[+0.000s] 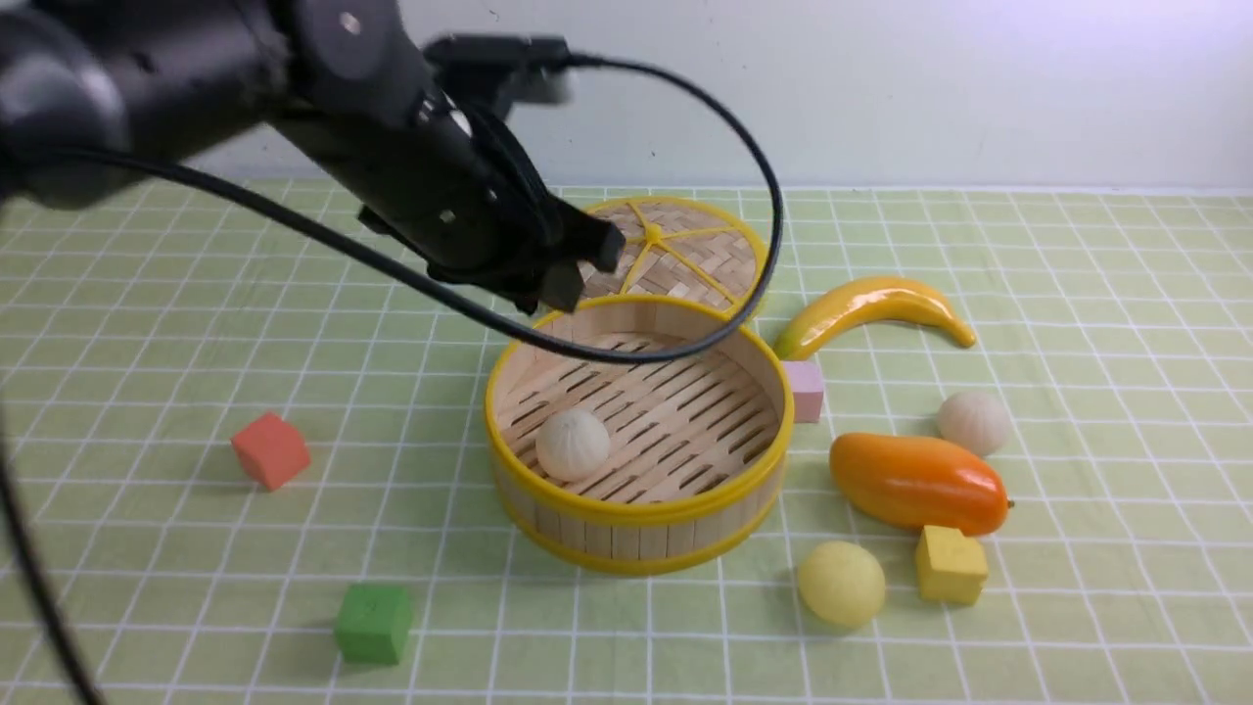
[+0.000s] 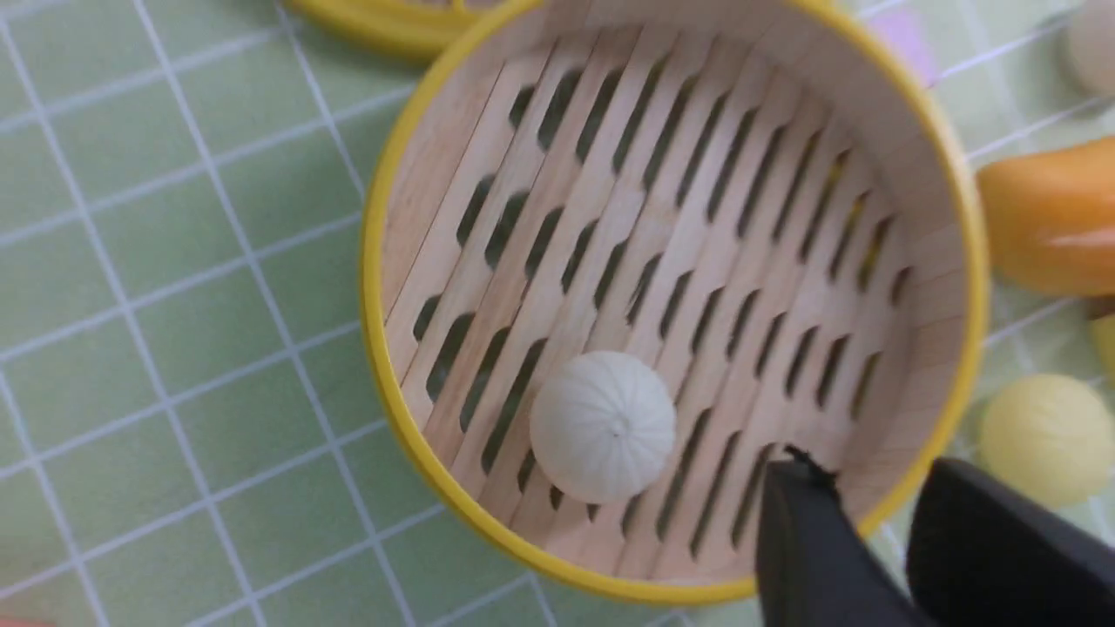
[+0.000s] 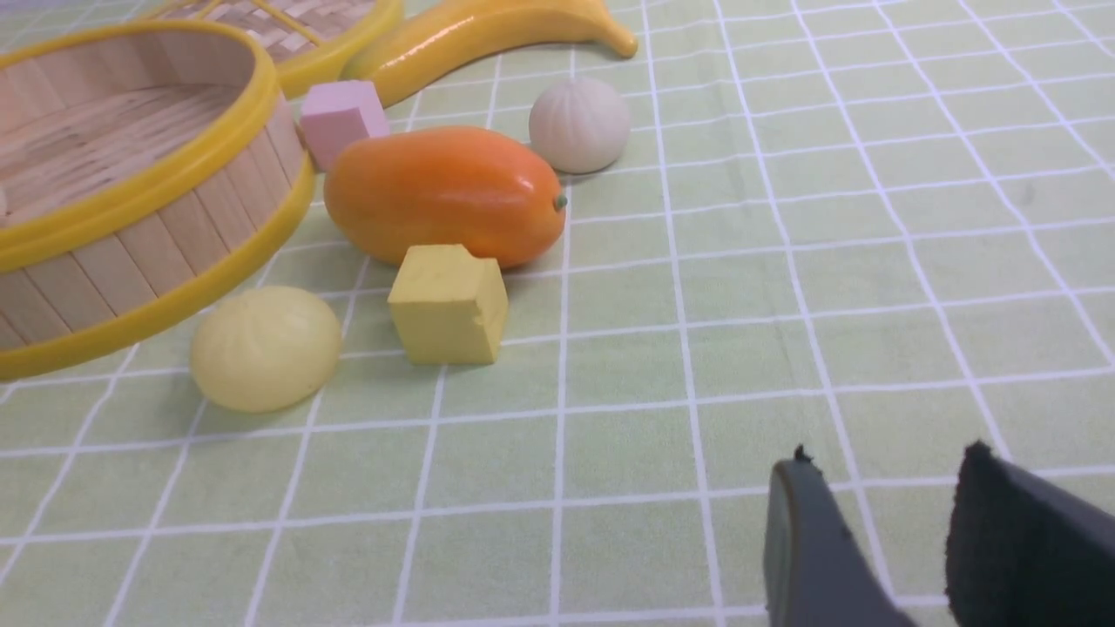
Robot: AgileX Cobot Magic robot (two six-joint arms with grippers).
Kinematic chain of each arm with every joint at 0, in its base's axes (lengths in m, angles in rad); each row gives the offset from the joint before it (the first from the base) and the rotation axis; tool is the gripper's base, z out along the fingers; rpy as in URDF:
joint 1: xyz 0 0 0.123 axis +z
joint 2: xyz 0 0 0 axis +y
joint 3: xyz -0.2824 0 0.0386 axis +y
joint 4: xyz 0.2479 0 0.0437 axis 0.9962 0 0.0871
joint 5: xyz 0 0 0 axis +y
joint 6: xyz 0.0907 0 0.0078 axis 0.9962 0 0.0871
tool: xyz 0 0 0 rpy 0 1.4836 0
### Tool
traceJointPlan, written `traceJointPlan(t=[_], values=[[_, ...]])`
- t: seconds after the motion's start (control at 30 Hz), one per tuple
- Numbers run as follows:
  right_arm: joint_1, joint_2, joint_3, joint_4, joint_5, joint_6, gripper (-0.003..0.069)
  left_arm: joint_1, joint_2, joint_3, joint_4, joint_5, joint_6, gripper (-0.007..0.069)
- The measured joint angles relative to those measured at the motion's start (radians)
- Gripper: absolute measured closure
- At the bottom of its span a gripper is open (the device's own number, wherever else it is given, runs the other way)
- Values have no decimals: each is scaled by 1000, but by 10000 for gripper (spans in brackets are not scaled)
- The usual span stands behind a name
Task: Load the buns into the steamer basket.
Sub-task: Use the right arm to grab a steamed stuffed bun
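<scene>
The steamer basket (image 1: pixel 636 511) stands mid-table, and one off-white bun (image 1: pixel 573 444) lies on its slatted floor near the left wall. My left gripper (image 1: pixel 580 269) hangs above the basket's back-left rim, open and empty; in the left wrist view the gripper (image 2: pixel 871 470) shows a gap over the basket's rim (image 2: pixel 383 331) beside that bun (image 2: pixel 603 425). A second off-white bun (image 1: pixel 973 422) sits on the cloth to the right, behind the mango. The pale yellow bun (image 1: pixel 841 583) rests just right of the basket's front. My right gripper (image 3: pixel 888 461) is open over bare cloth, well away from the yellow bun (image 3: pixel 266 347).
The woven lid (image 1: pixel 675 255) lies behind the basket. A banana (image 1: pixel 871 308), a pink cube (image 1: pixel 806 390), an orange mango (image 1: pixel 915 482) and a yellow cube (image 1: pixel 950 565) crowd the right side. A red cube (image 1: pixel 270 449) and a green cube (image 1: pixel 373 623) sit left.
</scene>
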Motion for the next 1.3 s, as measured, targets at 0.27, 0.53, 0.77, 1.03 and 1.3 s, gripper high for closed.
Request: traceJointPlan(t=[0.27,0.53,0.77,1.03,1.3], values=[[0,0,0,1,0,0,418,0,-525,498,-77,-246,26,638],[0,0,9,276,-122,124,418,-1,-1043,999,-140,-461,28,638],[17,10,-57,616,-182,179,418,-1,-1232,1193,-149,-558,28,638],[49,575,-521,463,384,-75,418,-1,-1252,1226,-151,-568,28,638],[124,1203,-874,280,624,-107,418,-1,-1252,1226,-152,-574,28,638]])
